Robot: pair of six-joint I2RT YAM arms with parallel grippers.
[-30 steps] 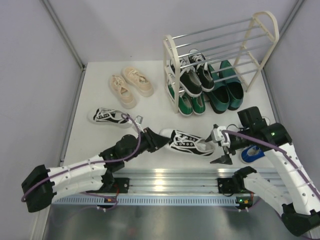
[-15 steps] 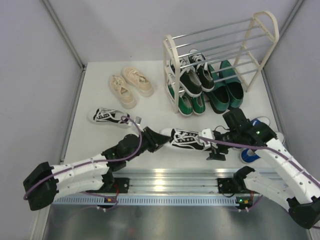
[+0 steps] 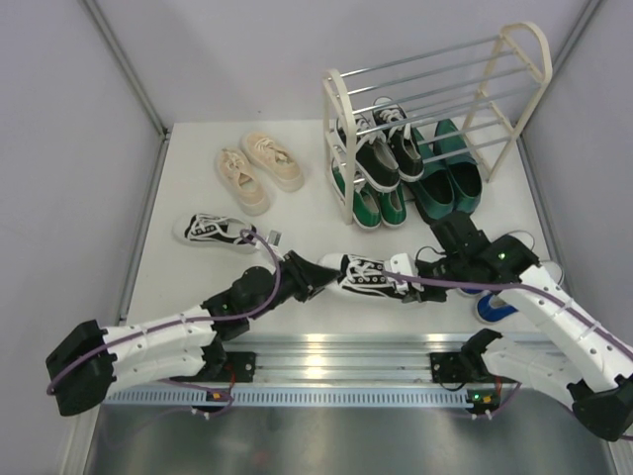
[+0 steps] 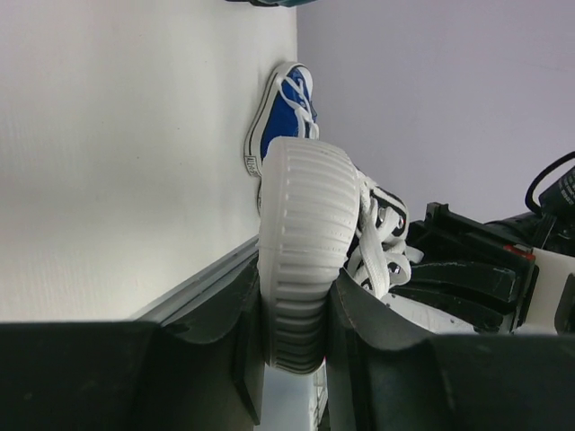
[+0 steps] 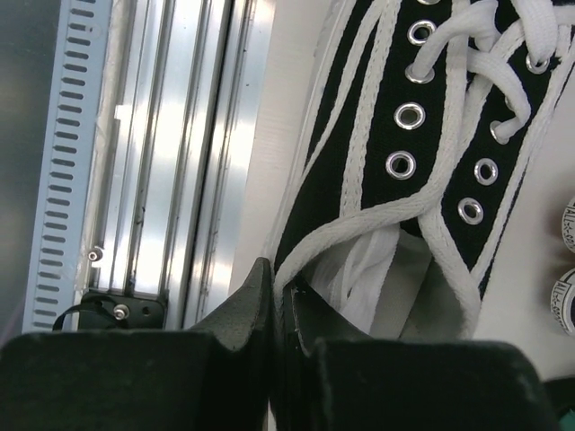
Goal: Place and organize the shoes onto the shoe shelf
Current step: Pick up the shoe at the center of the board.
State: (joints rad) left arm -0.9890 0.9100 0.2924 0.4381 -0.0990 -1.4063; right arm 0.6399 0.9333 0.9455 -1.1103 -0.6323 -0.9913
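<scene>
**Striped sneaker gripped at toe and collar, in front of the shelf**

At the far left of the white table (image 3: 193, 188) we see the cream chunky sneakers (image 3: 259, 170) lying side by side. Nearer to us lies a lone second striped sneaker (image 3: 213, 231), flat on its sole.

Next comes the left gripper (image 3: 313, 278). Its dark fingers (image 4: 359, 341) are clamped on the ribbed white rubber toe cap of the striped sneaker (image 3: 368, 276). This shoe lies between the two grippers, near the aluminium rail (image 5: 198, 135) at the table's front edge, with its heel to the right. It hangs well above the table.

At the heel end, the right gripper (image 5: 280, 296) has its fingers pressed together on the thin canvas rim of the shoe's opening. One finger is outside the shoe and one lies over the pale lining, just below the white laces and metal eyelets.

Behind stands the shoe shelf (image 3: 339, 109), with cream arched ends joined by thin silver rods. It holds black canvas sneakers (image 3: 381, 148) above green canvas sneakers (image 3: 374, 206), whose heels project toward the held shoe. The glossy dark green loafers (image 3: 447, 183) are beside them on the right.

Farthest right, a blue canvas sneaker (image 3: 492, 307) lies partly hidden under the right arm.
</scene>
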